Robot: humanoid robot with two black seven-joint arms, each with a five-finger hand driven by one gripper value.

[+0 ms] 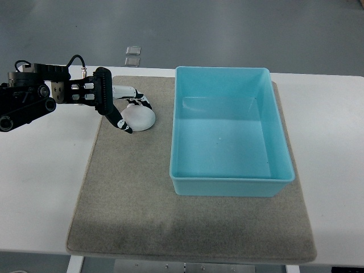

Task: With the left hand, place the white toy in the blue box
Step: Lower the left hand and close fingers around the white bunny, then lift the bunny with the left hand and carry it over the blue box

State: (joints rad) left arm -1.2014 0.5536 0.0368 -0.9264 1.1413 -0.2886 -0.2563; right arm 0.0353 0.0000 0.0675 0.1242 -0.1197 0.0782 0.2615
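Nearest the camera, the front wall of the blue box (pixel 230 186) sits on a grey mat (pixel 131 199), and the box holds nothing. Left of the box, just beside its far left corner, the white toy (pixel 140 118) rests on the mat, not yet lifted as far as I can tell. The left hand (pixel 122 108) has its fingers curled round the toy. So the grasp looks made; lifting, carrying across to the box and releasing remain.

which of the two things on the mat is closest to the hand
The white toy, at the mat's upper left: the left hand's fingers curl around it. The blue box sits apart to its right.
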